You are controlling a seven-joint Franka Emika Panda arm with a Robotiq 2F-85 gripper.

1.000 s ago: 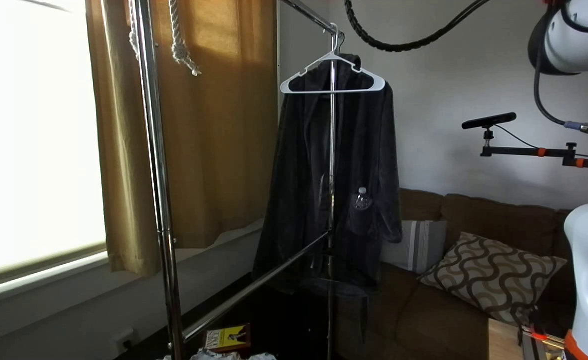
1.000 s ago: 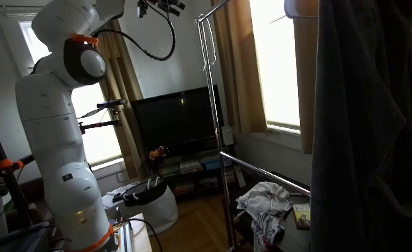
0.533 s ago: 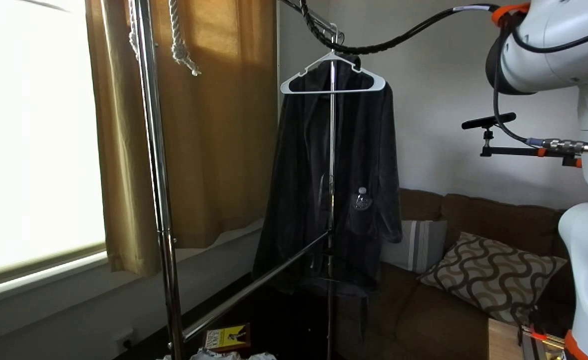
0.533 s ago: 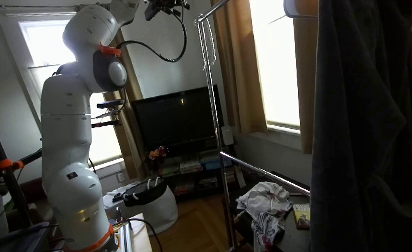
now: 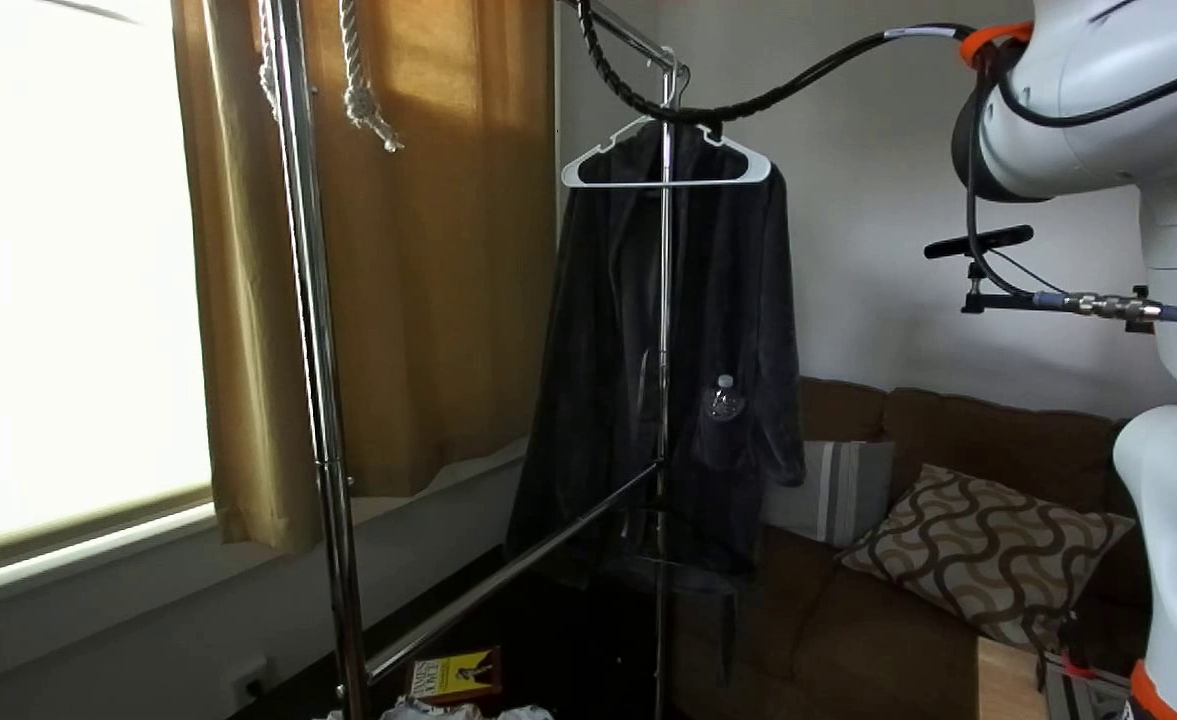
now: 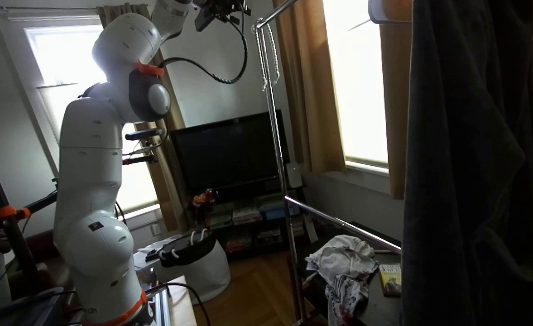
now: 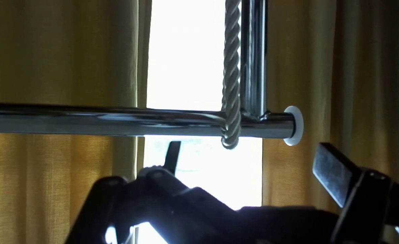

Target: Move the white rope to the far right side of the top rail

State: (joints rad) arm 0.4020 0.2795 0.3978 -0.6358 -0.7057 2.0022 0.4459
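The white twisted rope [image 7: 232,67] hangs doubled over the chrome top rail [image 7: 172,122], close to the rail end that carries a white cap [image 7: 296,126]. In the wrist view its bend wraps the rail just beside the upright pole [image 7: 255,57], on the side away from the cap, and the cord runs along that pole — whether the two touch, I cannot tell. In both exterior views two strands dangle beneath the rail, and in an exterior view one of them ends in a frayed tip [image 5: 378,125]. The Robotiq gripper [image 7: 250,156] is near that same end of the rail, its black fingers [image 7: 333,174] spread well apart, one to each side of the rope as the wrist view has it; how far they stand from the rail is hard to judge. Toward the rail's opposite end hang a white plastic hanger [image 5: 713,184] and a dark grey robe [image 5: 588,400], a clear bottle [image 5: 724,402] showing at the robe's front — and in an exterior view the black cable [image 5: 683,116] of the Panda arm [image 6: 89,181] passes before the hanger's top. Well below the rail a lower crossbar [image 5: 513,575] meets the upright pole, and further beneath rail height lie a yellow-fronted book [image 6: 391,278] and a crumpled, printed garment [image 6: 341,256] on a dark table [image 6: 379,311].
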